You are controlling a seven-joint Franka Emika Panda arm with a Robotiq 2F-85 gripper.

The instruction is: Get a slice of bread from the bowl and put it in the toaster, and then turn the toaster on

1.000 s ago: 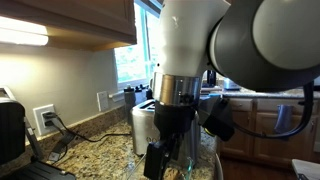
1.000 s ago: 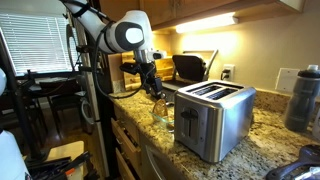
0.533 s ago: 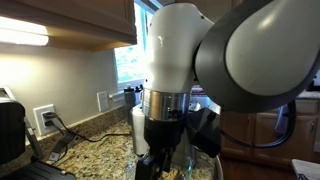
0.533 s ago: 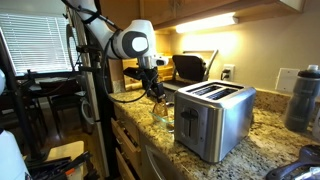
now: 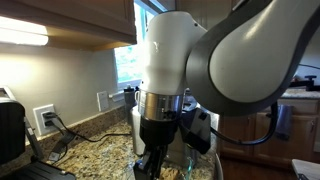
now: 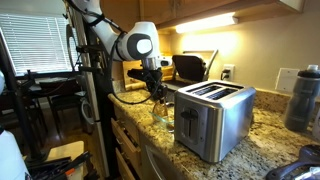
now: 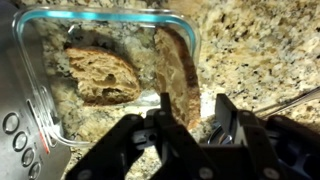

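Note:
In the wrist view the clear bowl (image 7: 100, 12) holds two bread slices. One slice (image 7: 103, 75) lies flat at the left and the other slice (image 7: 178, 62) stands on edge at the right. My gripper (image 7: 193, 108) straddles the lower end of the upright slice. The left finger is against the bread and a small gap shows at the right finger. The steel toaster (image 7: 14, 115) fills the left edge of that view. In an exterior view the gripper (image 6: 157, 92) hangs over the bowl (image 6: 164, 113), just beside the toaster (image 6: 215, 120), whose slots are empty.
A black appliance (image 6: 190, 67) stands at the back of the granite counter and a dark bottle (image 6: 303, 98) sits beyond the toaster. A wall outlet with cables (image 5: 45, 120) is behind the arm. The counter's front edge (image 6: 125, 118) runs close to the bowl.
The arm has swung in and come down a little over the bowl, toward the toaster.

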